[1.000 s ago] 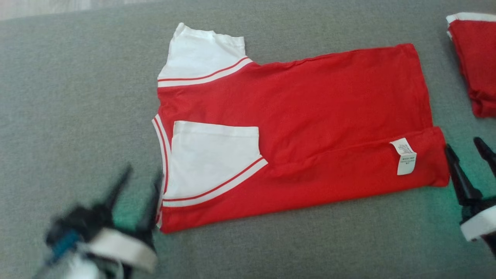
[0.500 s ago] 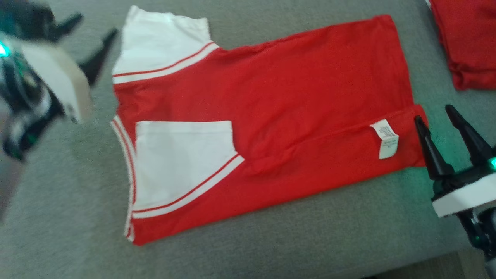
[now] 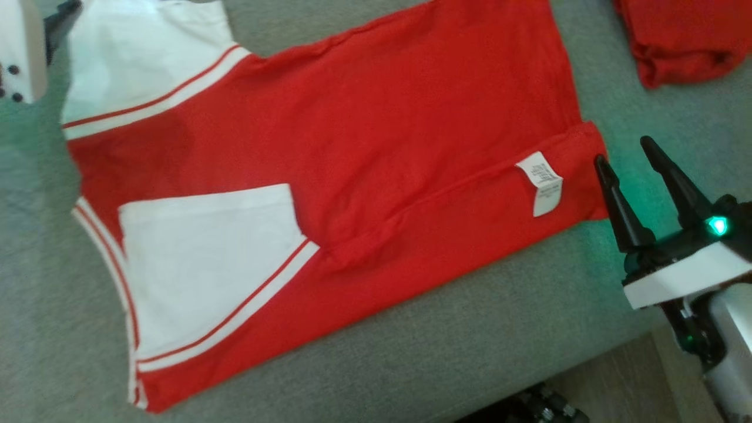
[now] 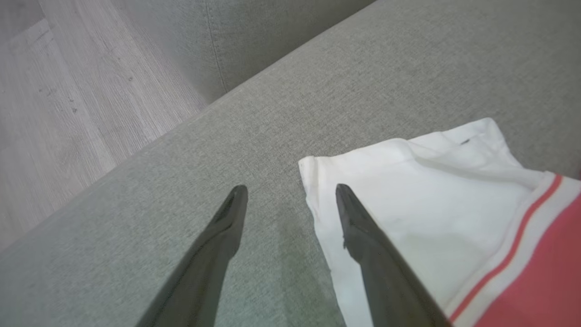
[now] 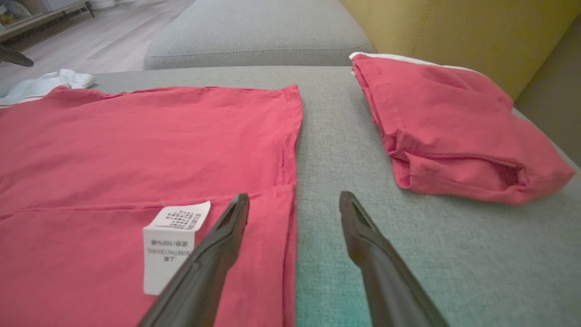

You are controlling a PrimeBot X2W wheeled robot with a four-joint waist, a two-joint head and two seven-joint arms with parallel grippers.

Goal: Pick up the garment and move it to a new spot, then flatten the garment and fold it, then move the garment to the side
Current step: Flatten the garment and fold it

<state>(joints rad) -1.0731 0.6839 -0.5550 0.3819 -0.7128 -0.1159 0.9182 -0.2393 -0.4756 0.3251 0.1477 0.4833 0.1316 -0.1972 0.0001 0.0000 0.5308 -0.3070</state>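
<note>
The garment is a red T-shirt with white sleeves, lying flat on the grey sofa with its near side and sleeve folded in. A white label shows near its hem. My right gripper stands open at the near hem corner; in the right wrist view the right gripper has one finger over the garment and the other over bare sofa. My left gripper is open at the far white sleeve, one finger above the sleeve's edge. Its pale wrist shows at the upper left.
A second red garment, folded, lies on the sofa to the right of the hem, also seen as the red bundle in the head view. The sofa's front edge and wooden floor are near my right arm. More floor lies beyond the sleeve end.
The head camera has shifted, so the whole picture slid. My left arm swung from the lower left up to the far white sleeve. The right gripper stayed by the hem corner, open.
</note>
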